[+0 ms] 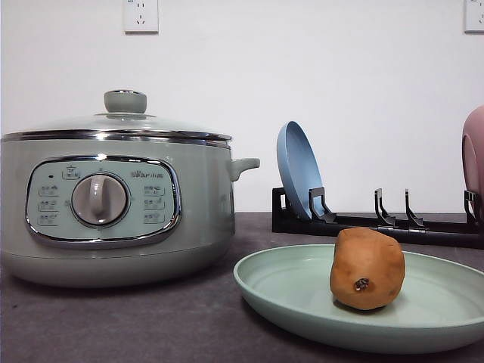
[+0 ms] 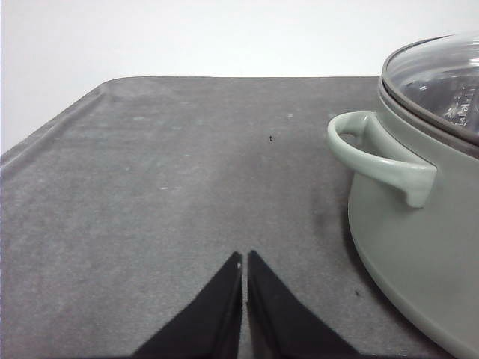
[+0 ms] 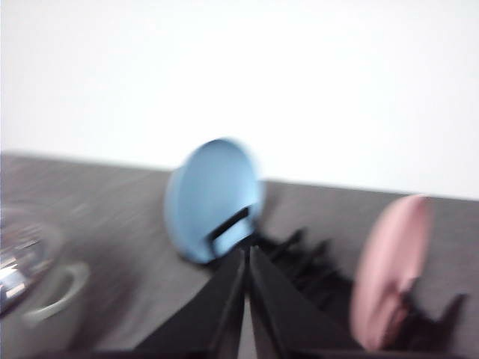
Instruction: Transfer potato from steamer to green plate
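The orange-brown potato (image 1: 367, 269) with a dark eye spot rests on the pale green plate (image 1: 302, 302) at the front right of the table. The sage-green steamer (image 1: 113, 212) stands at the left with its glass lid (image 1: 125, 113) on. In the left wrist view my left gripper (image 2: 245, 258) is shut and empty, low over the bare table beside the steamer (image 2: 419, 247) and its side handle (image 2: 378, 153). My right gripper (image 3: 247, 254) is shut and empty too, seen in a blurred picture pointing toward the plate rack.
A black plate rack (image 1: 378, 219) stands behind the green plate, holding a blue plate (image 1: 299, 170) upright and a pink plate (image 1: 474, 159) at the right edge. The blue plate (image 3: 213, 198) and the pink plate (image 3: 389, 273) also appear in the right wrist view. The dark table (image 2: 187, 164) spreads left of the steamer.
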{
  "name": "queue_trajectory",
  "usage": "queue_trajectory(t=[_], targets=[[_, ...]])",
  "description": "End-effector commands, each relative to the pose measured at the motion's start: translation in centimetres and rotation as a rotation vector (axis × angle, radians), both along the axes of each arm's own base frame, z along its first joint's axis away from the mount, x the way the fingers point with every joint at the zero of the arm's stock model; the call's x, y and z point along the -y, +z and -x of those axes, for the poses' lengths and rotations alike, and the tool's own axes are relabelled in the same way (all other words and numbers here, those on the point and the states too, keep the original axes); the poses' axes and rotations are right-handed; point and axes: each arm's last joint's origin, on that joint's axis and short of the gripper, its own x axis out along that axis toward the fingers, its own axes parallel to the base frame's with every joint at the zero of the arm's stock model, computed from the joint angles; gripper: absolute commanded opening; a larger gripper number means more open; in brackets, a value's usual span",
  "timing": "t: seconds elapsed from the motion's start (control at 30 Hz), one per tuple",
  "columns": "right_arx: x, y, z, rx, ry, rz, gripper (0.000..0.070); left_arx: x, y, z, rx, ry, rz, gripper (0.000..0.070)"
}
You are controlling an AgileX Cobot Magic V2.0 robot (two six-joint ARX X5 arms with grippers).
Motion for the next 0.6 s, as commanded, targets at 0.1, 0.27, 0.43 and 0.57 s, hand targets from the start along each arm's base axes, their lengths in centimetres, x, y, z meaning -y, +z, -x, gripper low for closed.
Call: queue_trajectory(t=[0.1,0.27,0.43,0.57], targets=[[0.8,-4.3,0.2,0.101,-0.078,0.016,0.0000,0.0,-0.7,-0.1,-0.025,0.002,0.005,0.0003],[1.1,-8.7,0.6,0.146,-0.122,0.028,0.0000,0.0,-0.7,-0.1,-0.025,0.002,0.005,0.0003],[1.4,-12.6,0.8,0.125,-0.186,0.033,0.0000,0.0,-0.7,-0.1,-0.025,0.002,0.005,0.0003],[1.5,-14.6,0.8,0.112,-0.211,0.033,0.0000,0.0,-0.7,-0.1,-0.025,0.002,0.005,0.0003]])
